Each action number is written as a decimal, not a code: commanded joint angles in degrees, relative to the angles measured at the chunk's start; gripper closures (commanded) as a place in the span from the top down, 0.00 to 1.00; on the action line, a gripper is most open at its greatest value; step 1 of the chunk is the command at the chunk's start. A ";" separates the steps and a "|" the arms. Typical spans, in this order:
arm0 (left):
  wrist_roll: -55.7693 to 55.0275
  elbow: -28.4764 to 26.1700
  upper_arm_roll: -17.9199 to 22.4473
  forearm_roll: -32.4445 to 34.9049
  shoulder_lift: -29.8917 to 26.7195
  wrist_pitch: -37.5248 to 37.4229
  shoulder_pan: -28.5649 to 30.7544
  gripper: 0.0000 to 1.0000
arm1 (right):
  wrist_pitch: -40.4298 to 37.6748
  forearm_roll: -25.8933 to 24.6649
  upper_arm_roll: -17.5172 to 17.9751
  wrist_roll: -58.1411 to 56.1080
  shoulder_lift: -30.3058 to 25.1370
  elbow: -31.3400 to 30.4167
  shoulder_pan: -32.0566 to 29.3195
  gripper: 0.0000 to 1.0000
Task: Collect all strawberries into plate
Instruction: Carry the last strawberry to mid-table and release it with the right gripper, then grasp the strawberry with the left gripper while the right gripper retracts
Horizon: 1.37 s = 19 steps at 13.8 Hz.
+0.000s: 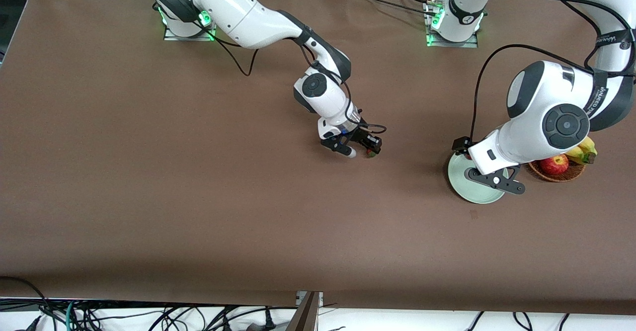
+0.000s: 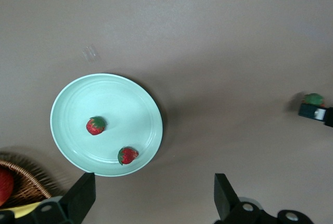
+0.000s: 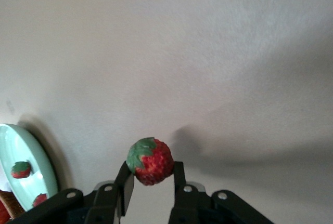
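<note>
My right gripper [image 1: 361,152] is shut on a small red strawberry [image 3: 151,160] with a green cap, low over the middle of the table. That berry also shows as a strawberry [image 1: 370,154] at the fingertips in the front view. The pale mint-green plate [image 1: 467,192] lies toward the left arm's end of the table. Two strawberries [image 2: 95,126] [image 2: 127,155] rest in the plate [image 2: 106,99]. My left gripper [image 2: 153,198] hangs open over the plate's edge, with nothing between its fingers [image 2: 78,198].
A brown wicker basket [image 1: 556,174] with a red apple [image 1: 554,164] and bananas [image 1: 584,151] stands beside the plate, toward the left arm's end of the table. Brown table cover stretches between the right gripper and the plate.
</note>
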 commanded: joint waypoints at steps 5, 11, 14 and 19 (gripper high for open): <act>-0.55 -0.85 0.02 -0.78 0.27 -0.33 -0.88 1.00 | -13.03 0.07 -0.36 -0.84 -6.18 2.86 -3.65 1.00; -14.32 -1.55 0.10 -0.17 6.15 6.51 -8.70 1.00 | -43.53 -0.81 -0.27 -22.26 -17.18 2.07 -14.81 1.00; -22.42 -1.64 0.28 0.01 9.66 11.43 -12.04 1.00 | -57.59 -1.33 -0.63 -34.81 -21.84 1.37 -20.87 1.00; -35.50 -6.29 0.28 0.01 12.48 19.95 -15.48 1.00 | -72.13 -1.16 -0.98 -56.44 -33.60 -5.91 -33.52 1.00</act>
